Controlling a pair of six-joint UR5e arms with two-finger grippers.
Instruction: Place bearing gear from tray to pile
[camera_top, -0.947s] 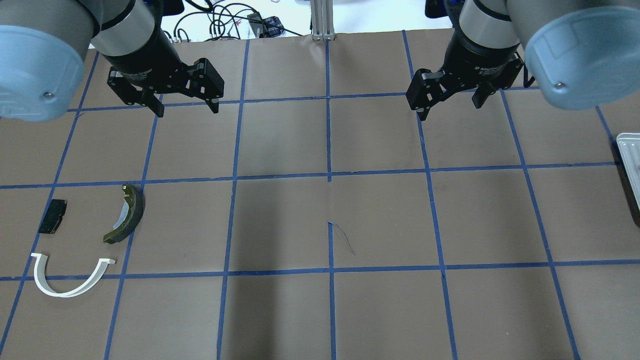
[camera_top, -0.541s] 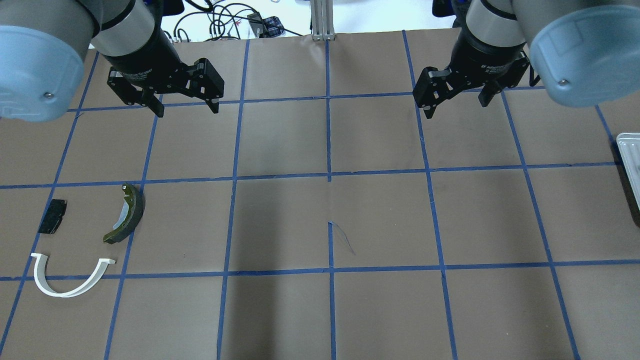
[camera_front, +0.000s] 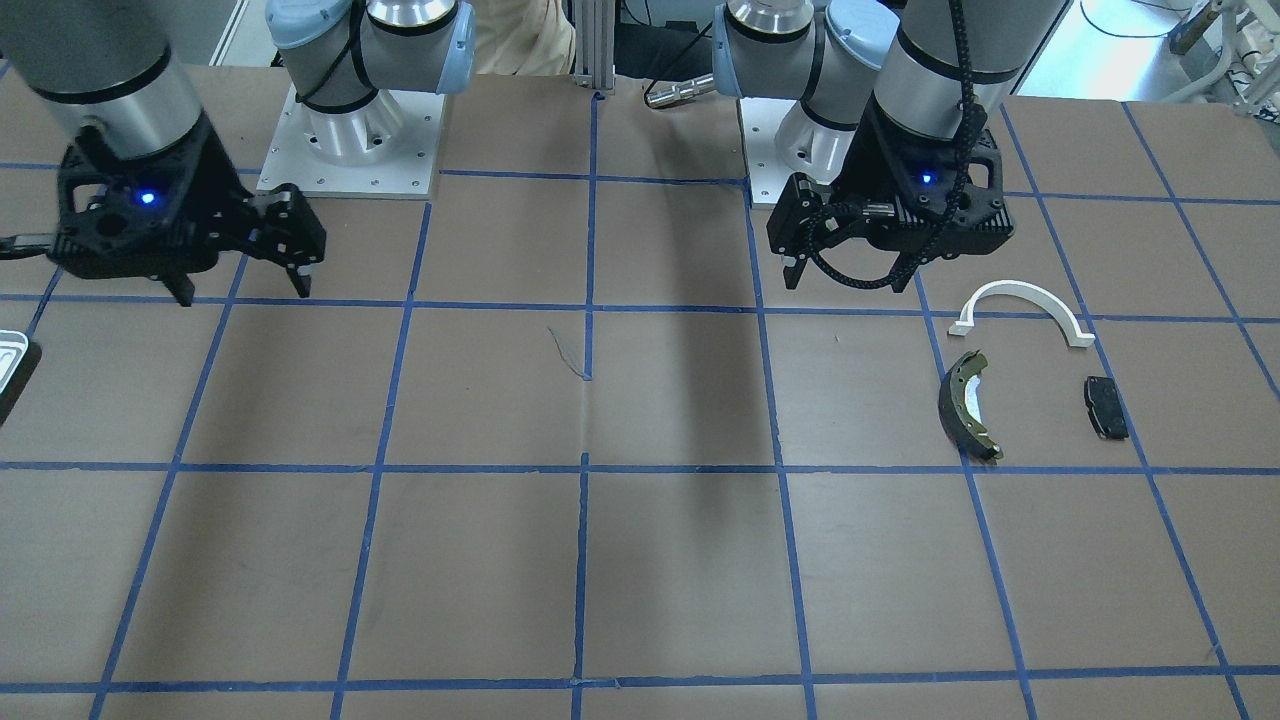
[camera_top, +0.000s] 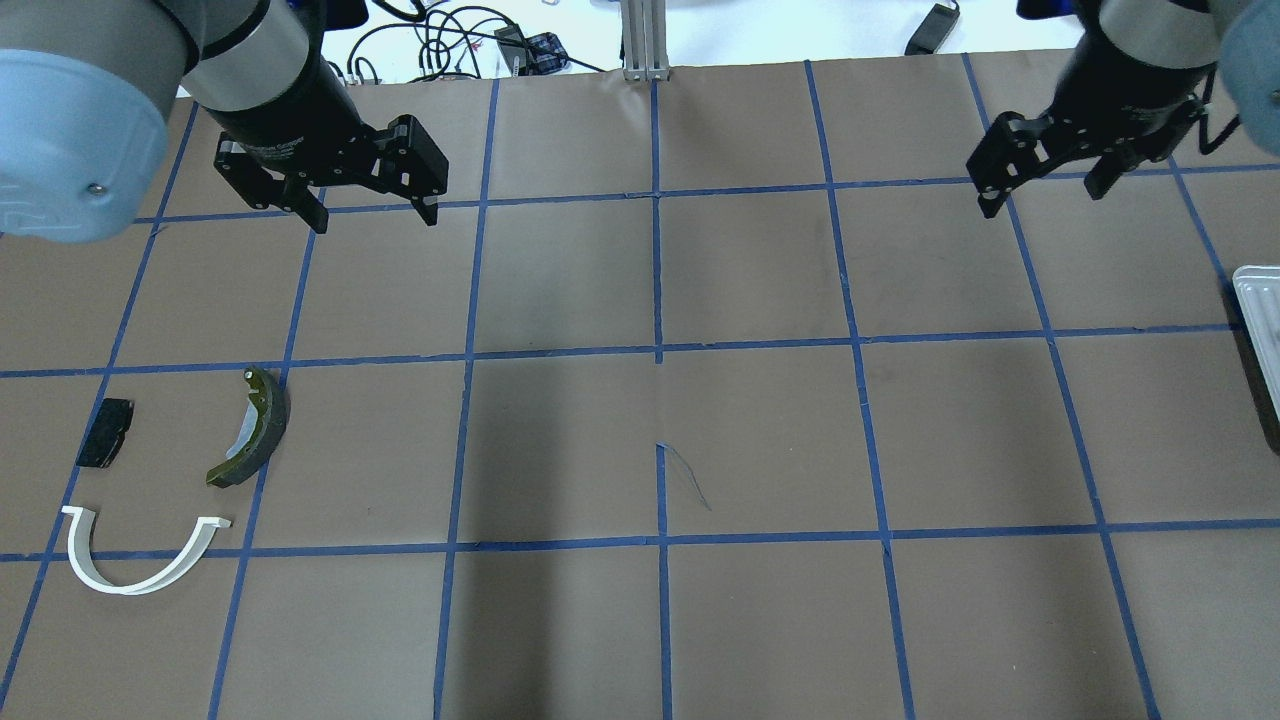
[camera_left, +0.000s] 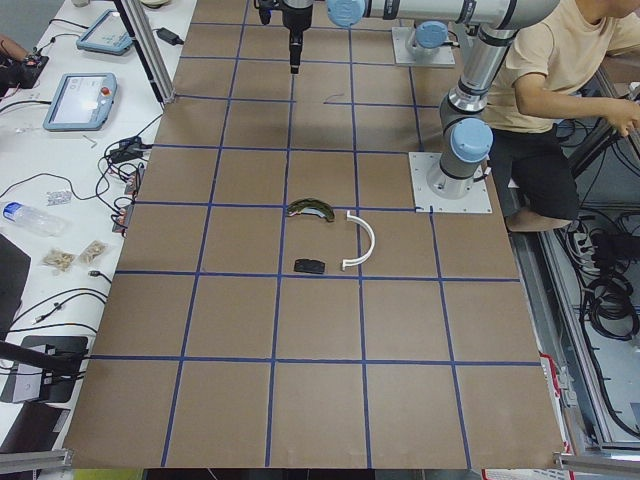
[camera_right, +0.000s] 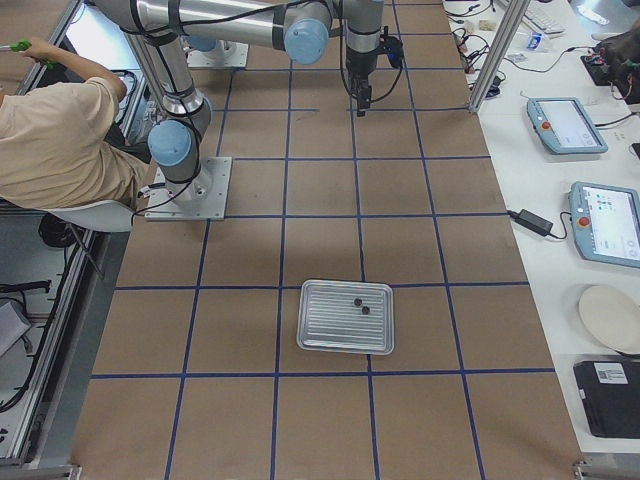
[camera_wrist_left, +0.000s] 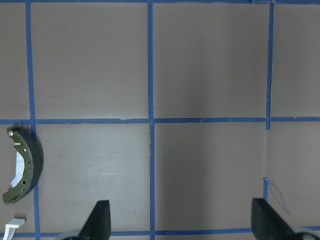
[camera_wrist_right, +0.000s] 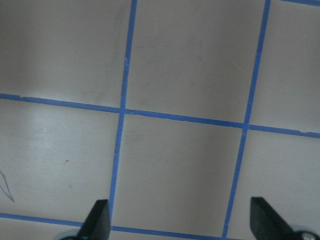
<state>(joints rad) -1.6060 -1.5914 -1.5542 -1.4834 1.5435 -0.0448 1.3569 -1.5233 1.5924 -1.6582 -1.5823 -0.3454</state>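
Far left, the pile: black pad (camera_top: 105, 432), brake shoe (camera_top: 266, 432), white arch (camera_front: 1015, 288). My left gripper (camera_top: 375, 217) hangs near it, jaws wide, empty. Right gripper (camera_top: 1044, 198): jaws wide, empty too. The tray (camera_right: 335, 330) lies well past it, toward the table's right end. Two small dark parts (camera_right: 357, 300) sit in the tray; can't tell which is the bearing gear, and they're too small to read an axis. Right arm is nearer, so its pick, I'd judge.
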